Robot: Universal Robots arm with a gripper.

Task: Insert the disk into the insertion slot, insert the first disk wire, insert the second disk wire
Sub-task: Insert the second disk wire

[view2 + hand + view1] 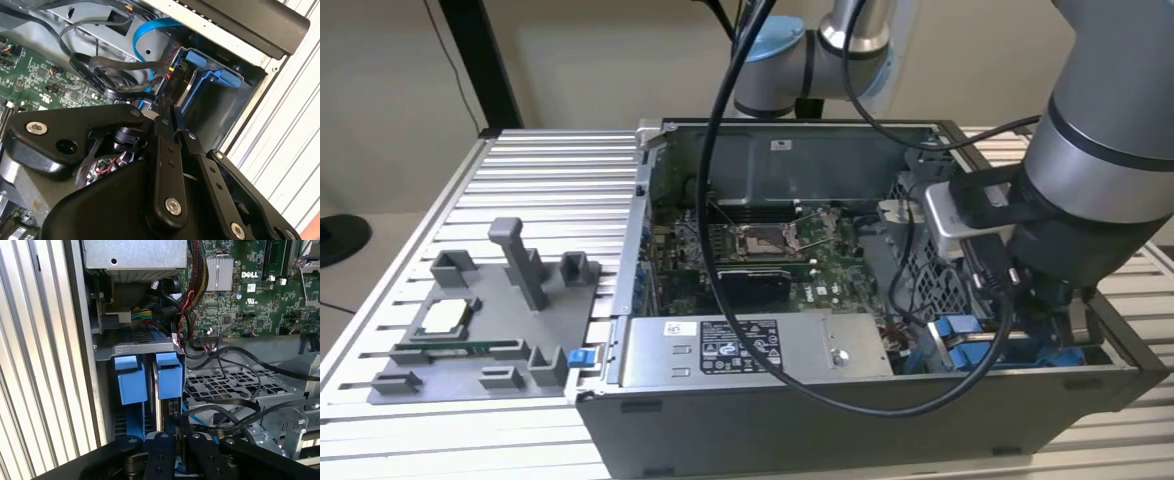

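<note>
The disk [170,377] in its blue carrier sits seated in the drive slot at the near right corner of the open computer case [854,410], viewed from the exterior camera. My gripper [167,107] is right at its connector end, fingers [167,150] pinched narrow on a black wire plug [176,75].

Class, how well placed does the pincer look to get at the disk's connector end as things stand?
Probably well placed: the pincer sits right at the disk in its blue carrier inside the case, with only loose black cables lying beside it, not across the way.
</note>
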